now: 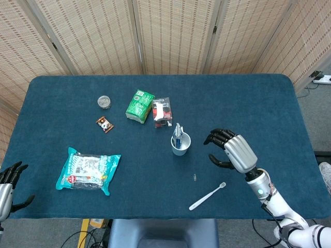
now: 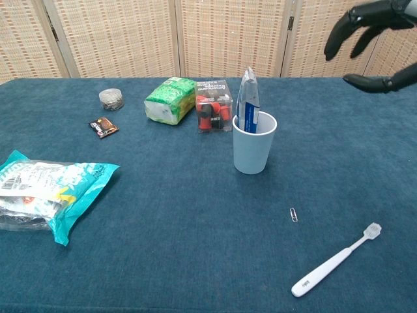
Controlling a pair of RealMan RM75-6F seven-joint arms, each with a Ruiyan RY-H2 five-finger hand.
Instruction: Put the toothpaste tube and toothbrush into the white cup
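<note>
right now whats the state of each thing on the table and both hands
toothpaste tube: upright in the cup
white cup: upright
toothbrush: flat on the table, untouched
right hand: open, holding nothing
left hand: open at the table edge
snack bag: lying flat

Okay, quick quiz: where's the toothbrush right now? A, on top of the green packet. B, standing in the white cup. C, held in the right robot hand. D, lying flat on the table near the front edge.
D: the toothbrush lies flat on the blue table, while the right robot hand holds nothing and the white cup holds only the toothpaste tube.
</note>
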